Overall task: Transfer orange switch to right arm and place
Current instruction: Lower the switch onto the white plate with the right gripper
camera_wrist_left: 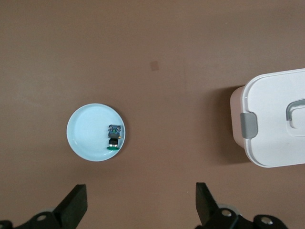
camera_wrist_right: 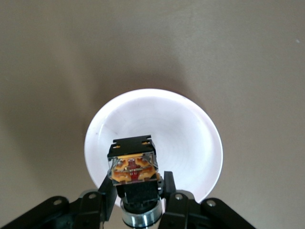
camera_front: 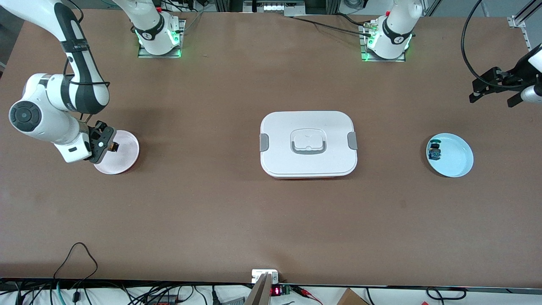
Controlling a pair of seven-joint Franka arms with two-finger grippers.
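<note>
Right wrist view shows the right gripper (camera_wrist_right: 138, 191) with its jaws clamped on the orange switch (camera_wrist_right: 132, 167), held over the pink plate (camera_front: 125, 154) at the right arm's end of the counter (camera_front: 271, 220). Left gripper (camera_wrist_left: 138, 205) moves with jaws apart, high over the counter near the blue plate (camera_wrist_left: 88, 133) holding the blue switch (camera_wrist_left: 114, 137).

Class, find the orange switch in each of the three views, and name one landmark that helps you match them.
Front view: the orange switch is held in the right claw, over the pink plate at the right arm's end of the table.
Left wrist view: not in it.
Right wrist view: the switch is gripped over the same plate.
Shared landmark: the pink plate.
</note>
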